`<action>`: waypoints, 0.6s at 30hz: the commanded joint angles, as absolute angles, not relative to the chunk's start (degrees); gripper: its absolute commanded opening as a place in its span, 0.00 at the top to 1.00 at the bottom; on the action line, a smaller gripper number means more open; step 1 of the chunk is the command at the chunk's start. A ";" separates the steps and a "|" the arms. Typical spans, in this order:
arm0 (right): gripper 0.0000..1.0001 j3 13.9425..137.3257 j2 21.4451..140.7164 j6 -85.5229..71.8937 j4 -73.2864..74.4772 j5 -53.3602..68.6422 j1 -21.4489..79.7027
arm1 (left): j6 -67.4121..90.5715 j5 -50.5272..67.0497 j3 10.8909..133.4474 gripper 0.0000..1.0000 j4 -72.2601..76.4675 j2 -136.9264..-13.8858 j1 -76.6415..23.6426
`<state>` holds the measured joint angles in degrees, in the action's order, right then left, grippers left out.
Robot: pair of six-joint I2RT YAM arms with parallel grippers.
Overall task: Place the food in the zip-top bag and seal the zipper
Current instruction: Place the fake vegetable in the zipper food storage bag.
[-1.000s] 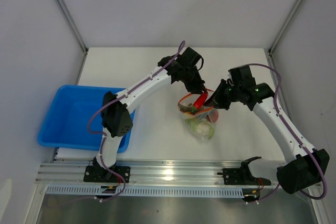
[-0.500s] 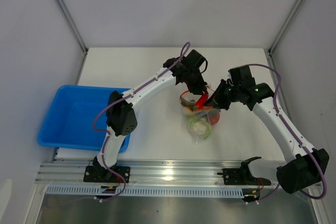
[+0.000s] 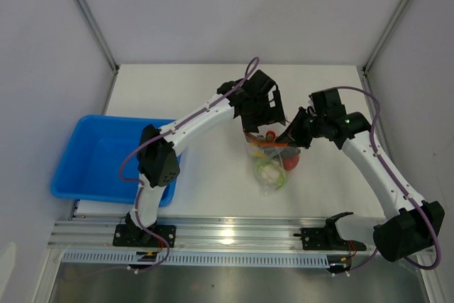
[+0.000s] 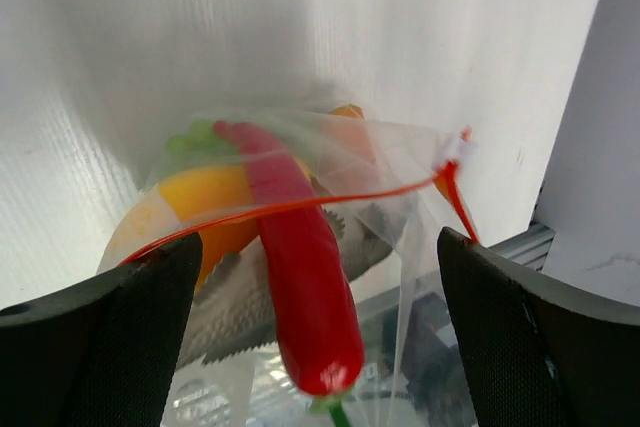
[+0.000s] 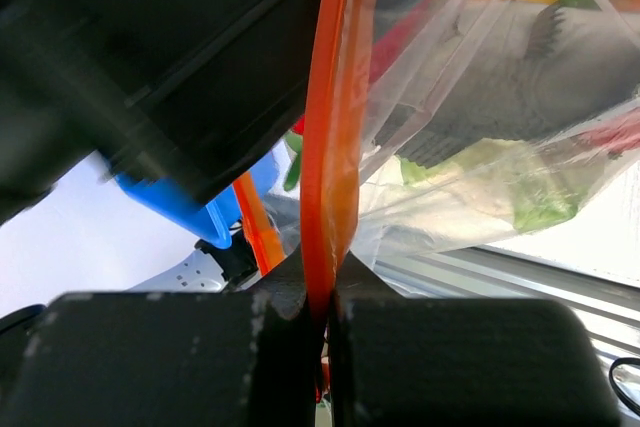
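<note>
The left gripper point(image 3: 268, 120) has its jaws spread and empty. The red chili point(image 4: 300, 277) lies between them, its stem end seemingly poking past the zipper point(image 4: 400, 187). The right gripper point(image 5: 325, 297) pinches the mouth edge of the zip-top bag point(image 3: 269, 172). The other food point(image 4: 205, 197) sits inside, below the left jaws. Filling looks nearly done, and sealing is not yet begun.

The left arm point(image 3: 198, 115) is reaching forward and rightward, wrist bent down, with the left gripper point(image 3: 265, 124) hanging with its jaws spread wide, while the right arm point(image 3: 376, 164) is bending inward, the right gripper point(image 3: 289, 135) pinching tight on the zipper point(image 5: 322, 147).
</note>
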<state>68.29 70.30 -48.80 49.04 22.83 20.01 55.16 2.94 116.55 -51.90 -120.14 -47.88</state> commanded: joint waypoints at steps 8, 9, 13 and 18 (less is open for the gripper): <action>1.00 69.79 68.56 -45.97 49.57 25.75 18.64 | 43.96 -3.94 125.95 0.00 -55.99 -110.84 -47.99; 1.00 69.96 68.38 -45.71 49.66 25.84 18.63 | 43.08 -4.30 125.86 0.01 -55.90 -109.96 -47.64; 1.00 71.10 68.47 -44.56 50.45 26.28 18.46 | 37.90 -5.80 124.37 0.19 -56.43 -108.99 -46.67; 1.00 71.89 68.64 -42.54 51.33 27.07 18.02 | 32.61 -0.80 112.46 0.51 -52.82 -104.78 -46.23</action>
